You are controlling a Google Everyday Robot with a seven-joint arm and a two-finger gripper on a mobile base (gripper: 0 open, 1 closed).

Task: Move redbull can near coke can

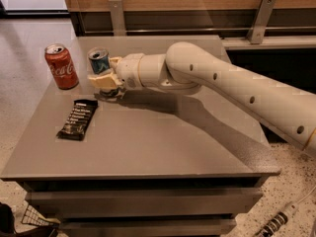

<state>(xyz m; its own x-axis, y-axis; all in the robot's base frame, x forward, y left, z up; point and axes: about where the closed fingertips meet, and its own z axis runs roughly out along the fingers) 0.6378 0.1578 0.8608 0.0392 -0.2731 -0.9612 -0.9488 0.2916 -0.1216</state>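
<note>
While your gripper (104, 77) sits low over the bench (148, 147), fingers clamped on the redbull can (98, 59) near the coke can (61, 67), you likely need only a short carry closer, then release.

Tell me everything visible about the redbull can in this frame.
The redbull can is slim, blue and silver, metal-looking, with a silver top. It stands upright over the back part of the table, beside the coke can but apart from it. The end effector is closed on its lower half and leaves the base showing below the fingers, but whether it rests on the table is unclear.
</note>
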